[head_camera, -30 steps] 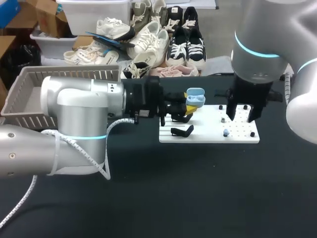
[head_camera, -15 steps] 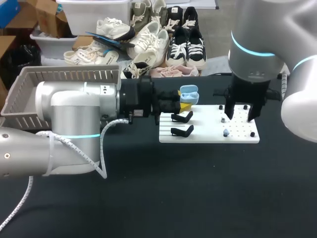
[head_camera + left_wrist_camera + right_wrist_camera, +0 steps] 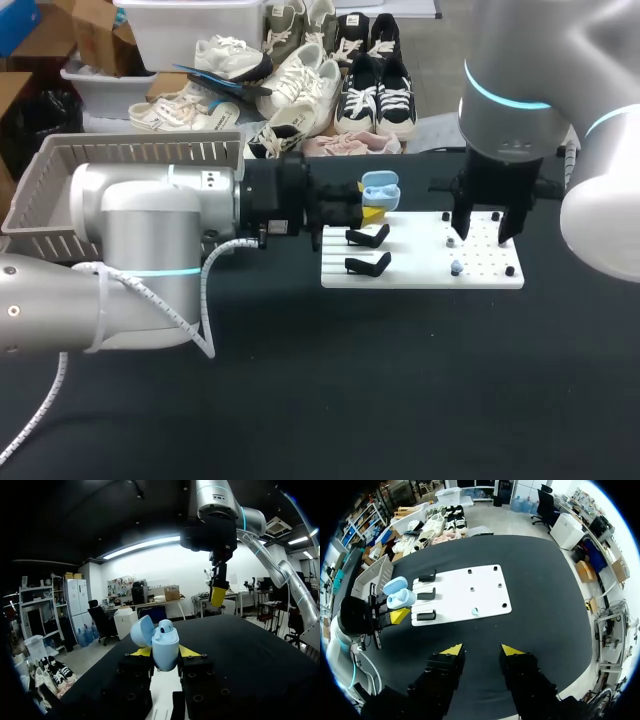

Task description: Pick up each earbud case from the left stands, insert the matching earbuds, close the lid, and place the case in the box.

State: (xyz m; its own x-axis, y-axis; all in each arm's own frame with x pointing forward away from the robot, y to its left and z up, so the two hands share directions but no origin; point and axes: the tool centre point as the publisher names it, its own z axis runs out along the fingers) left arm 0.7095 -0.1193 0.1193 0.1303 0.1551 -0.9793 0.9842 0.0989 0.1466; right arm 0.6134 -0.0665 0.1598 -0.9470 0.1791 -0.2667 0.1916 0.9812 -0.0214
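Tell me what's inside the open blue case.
One earbud sits at the mouth of the blue case; the case's wall hides anything deeper or behind it.

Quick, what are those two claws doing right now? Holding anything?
Left gripper: shut on the blue earbud case, lid open.
Right gripper: open, holding nothing.

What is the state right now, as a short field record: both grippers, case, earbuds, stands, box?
left gripper: shut on the blue earbud case, held beside the stands
lid: open, one seated earbud showing inside
right gripper: open, empty, above the white board
loose earbud: one blue, lying on the board
stands: three black, all empty
box: grey basket behind the left arm, contents not visible
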